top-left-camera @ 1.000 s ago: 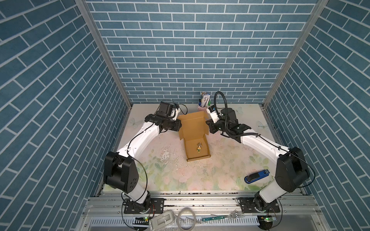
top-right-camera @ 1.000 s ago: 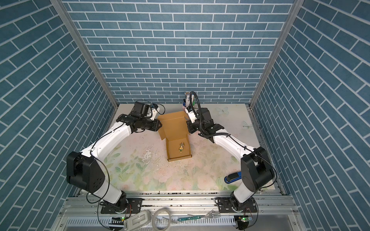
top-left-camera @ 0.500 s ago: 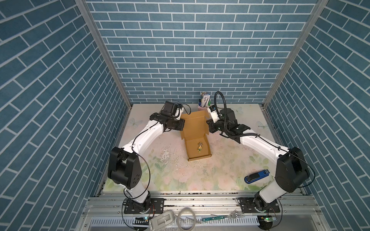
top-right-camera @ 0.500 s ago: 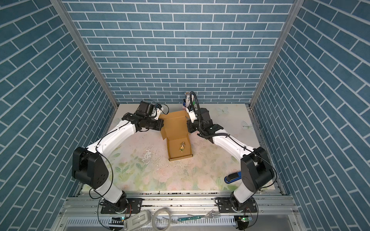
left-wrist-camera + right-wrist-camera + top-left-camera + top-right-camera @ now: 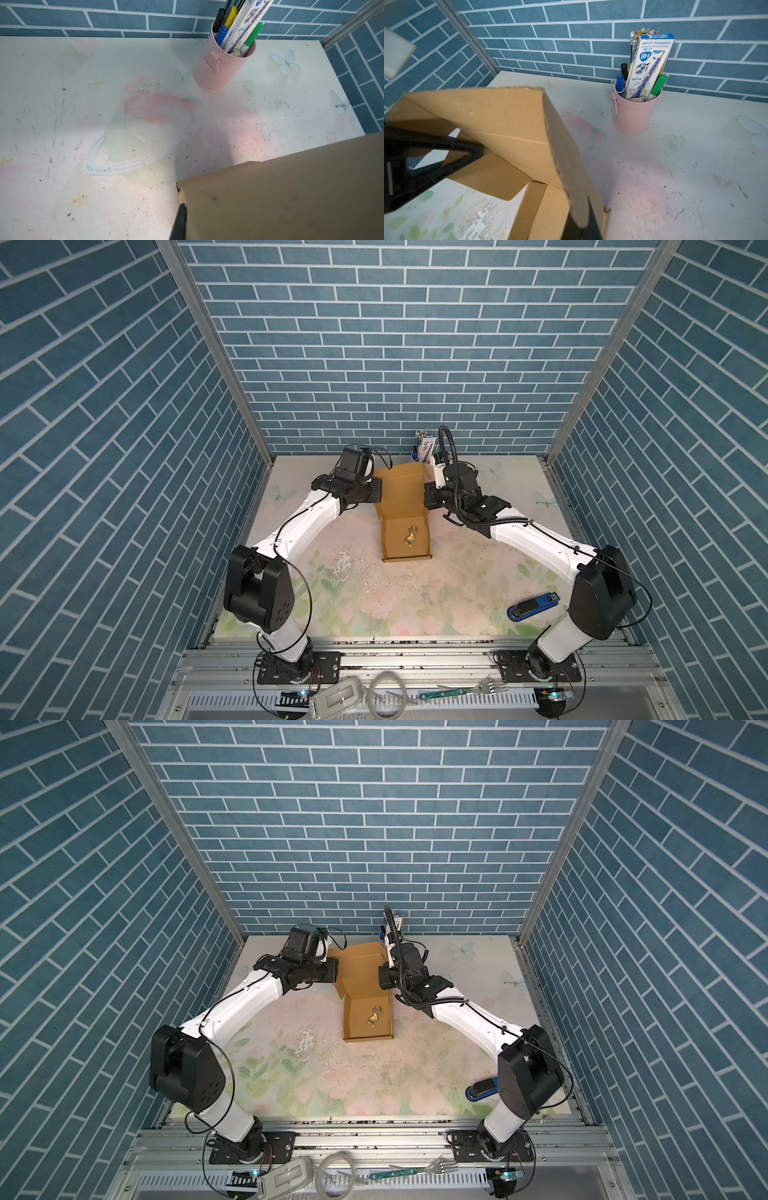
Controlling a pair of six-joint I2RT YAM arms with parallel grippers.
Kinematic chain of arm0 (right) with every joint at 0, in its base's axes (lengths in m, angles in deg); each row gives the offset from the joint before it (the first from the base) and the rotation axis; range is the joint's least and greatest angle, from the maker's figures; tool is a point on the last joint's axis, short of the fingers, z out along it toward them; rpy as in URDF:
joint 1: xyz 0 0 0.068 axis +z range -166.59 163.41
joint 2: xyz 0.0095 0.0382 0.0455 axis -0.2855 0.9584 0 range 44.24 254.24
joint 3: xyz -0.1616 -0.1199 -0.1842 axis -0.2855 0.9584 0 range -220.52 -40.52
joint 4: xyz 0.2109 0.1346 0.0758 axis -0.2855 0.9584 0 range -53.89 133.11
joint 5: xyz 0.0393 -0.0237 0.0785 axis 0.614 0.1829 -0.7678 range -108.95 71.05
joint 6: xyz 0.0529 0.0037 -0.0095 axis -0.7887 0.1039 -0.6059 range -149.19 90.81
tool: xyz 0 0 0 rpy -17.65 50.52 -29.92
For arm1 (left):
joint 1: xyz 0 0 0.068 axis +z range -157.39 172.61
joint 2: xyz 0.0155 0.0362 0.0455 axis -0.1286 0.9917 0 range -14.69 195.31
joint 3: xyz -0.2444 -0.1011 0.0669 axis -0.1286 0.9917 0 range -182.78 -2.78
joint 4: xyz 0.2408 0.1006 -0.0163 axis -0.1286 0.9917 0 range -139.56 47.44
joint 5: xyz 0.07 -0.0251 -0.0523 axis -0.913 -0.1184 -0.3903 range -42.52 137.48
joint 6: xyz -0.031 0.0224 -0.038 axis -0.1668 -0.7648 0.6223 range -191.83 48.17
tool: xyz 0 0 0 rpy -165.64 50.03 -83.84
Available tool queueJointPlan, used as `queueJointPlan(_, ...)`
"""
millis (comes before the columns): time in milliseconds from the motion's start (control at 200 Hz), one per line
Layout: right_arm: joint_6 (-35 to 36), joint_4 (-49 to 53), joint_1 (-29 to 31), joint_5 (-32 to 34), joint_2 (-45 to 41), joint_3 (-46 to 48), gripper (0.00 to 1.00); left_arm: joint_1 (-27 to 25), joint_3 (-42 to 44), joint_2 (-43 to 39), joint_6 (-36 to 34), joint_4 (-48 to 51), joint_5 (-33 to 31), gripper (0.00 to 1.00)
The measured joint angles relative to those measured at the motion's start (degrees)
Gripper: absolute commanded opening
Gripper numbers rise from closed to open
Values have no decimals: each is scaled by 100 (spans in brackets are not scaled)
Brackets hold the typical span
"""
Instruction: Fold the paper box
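STEP (est.): close lid | paper box [image 5: 406,531]: mid-rear of worktop [image 5: 415,597], long axis near-to-far, tray at front, lid [image 5: 401,491] raised at far end | L fingers [image 5: 180,220]: pressed together on lid's L edge | R fingers [image 5: 591,222]: same, R edge | lid lies betw. both arms, equally near; next move (est.): swing twd tray.

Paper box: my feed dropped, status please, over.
Both shut: left tool and right tool on opposite lid edges. The paper box half open, lid raised, small trinket inside tray. Behind it the pen cup, apart.
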Motion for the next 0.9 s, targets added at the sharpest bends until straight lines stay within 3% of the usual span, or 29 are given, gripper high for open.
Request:
queueJointPlan(525,-916,-391,278,1056,205,35,0,-111,542,-129,584,-822,-339,4)
queueJointPlan(900,-1043,-1805,389,1178,249,748,0,-201,1432,-660,599,-1700,-802,5)
